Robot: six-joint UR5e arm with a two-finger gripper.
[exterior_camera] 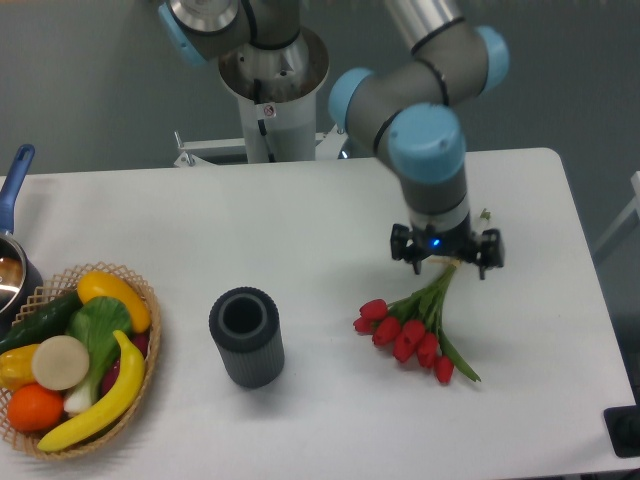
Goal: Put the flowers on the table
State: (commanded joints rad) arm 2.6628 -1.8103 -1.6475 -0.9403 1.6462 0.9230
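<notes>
Clutter is sitting well left of my work area: a dark cylinder (246, 337) and a basket (135, 385) of produce. Red flowers (412, 331) are lying flat on the white tabletop (300, 220), stems running under my end effector (446, 258), which is hanging spread and gripping nothing.

No text can be read anywhere. The robot base (272, 95) carries a small sticker, perhaps a warning sign, too blurred to make out.
</notes>
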